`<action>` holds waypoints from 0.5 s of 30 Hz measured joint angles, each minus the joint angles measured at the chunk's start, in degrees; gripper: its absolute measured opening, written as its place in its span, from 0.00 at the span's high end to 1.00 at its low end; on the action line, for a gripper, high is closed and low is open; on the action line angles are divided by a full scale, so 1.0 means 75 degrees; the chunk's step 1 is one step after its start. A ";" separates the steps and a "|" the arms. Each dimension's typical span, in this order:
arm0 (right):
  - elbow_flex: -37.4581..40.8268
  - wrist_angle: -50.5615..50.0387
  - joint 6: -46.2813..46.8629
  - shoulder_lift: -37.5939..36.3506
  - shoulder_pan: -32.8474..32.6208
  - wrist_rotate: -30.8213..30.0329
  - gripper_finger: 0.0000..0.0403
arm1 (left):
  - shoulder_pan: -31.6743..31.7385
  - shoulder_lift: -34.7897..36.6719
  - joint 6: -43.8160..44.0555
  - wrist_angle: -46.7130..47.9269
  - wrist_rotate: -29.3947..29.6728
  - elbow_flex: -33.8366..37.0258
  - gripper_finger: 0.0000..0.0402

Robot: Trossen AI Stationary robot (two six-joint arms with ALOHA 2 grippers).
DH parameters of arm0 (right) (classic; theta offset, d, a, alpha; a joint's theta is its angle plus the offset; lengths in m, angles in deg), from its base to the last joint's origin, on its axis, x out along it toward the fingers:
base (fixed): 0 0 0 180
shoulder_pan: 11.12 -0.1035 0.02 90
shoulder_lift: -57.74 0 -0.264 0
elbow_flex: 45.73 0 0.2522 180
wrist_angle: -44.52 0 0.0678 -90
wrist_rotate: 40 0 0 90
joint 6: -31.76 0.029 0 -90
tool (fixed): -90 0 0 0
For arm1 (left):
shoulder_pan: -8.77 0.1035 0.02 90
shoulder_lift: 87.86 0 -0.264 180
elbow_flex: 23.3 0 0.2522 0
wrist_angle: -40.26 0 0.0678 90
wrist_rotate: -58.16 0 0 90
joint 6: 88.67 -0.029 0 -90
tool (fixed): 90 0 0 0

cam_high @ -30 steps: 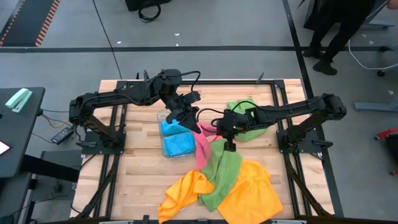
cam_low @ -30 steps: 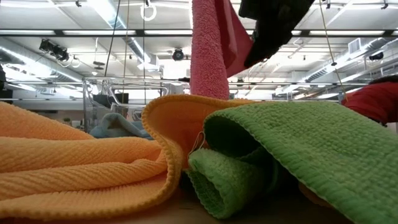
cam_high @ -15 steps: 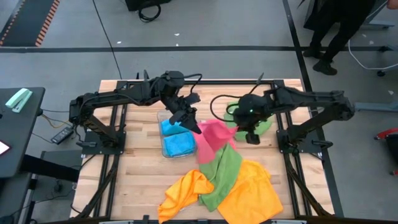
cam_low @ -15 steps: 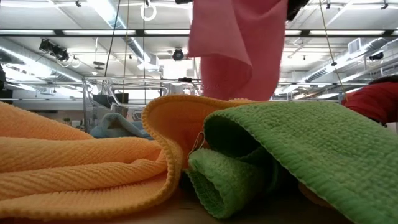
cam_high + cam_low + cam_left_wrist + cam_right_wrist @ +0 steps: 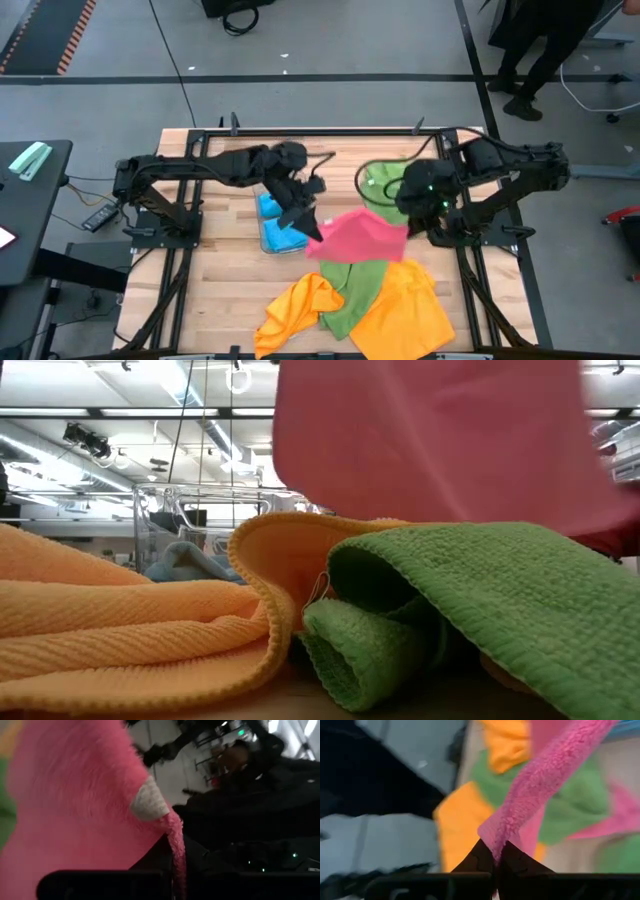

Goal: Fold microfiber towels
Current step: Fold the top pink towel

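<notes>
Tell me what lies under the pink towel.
The pink towel, stretched between left gripper and right gripper, hangs above a green towel and orange towel. The table directly beneath is covered.

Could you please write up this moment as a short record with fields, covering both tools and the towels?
held item: pink towel, stretched in the air between both tools
left tool: shut on one corner of the pink towel
right tool: shut on the opposite corner
beneath it: green towel lying across orange towels
tray: clear, holds sky blue towels
back right: another green towel
surface: wooden table
</notes>
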 joint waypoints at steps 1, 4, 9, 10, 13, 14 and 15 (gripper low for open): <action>0.0000 0.0019 0.0187 0.0000 -0.0151 0.0228 0.99 | -0.0094 -0.0022 0.0036 0.0116 0.0013 0.0003 0.94; 0.0000 0.0163 0.0914 -0.0001 -0.0504 0.0938 0.99 | -0.0415 -0.0124 0.0334 0.0018 -0.0228 0.0002 0.97; 0.0000 0.0195 0.1389 -0.0001 -0.1075 0.1288 0.99 | -0.0943 -0.0171 0.0309 -0.0185 -0.0513 -0.0002 0.97; 0.0000 0.0110 0.1277 -0.0001 -0.1136 0.1150 0.99 | -0.0996 -0.0234 0.0164 -0.0195 -0.0510 -0.0003 0.96; 0.0069 -0.0136 0.0863 -0.0008 -0.1088 0.0457 0.99 | -0.0948 -0.0384 -0.0058 -0.0029 -0.0066 0.0003 0.94; 0.0155 -0.0146 0.0716 -0.0010 -0.1006 0.0294 0.99 | -0.0880 -0.0460 -0.0086 -0.0079 0.0089 -0.0006 0.94; 0.0260 -0.0201 0.0542 -0.0002 -0.0912 0.0106 0.99 | -0.0810 -0.0521 -0.0188 0.0049 0.0170 -0.0004 0.95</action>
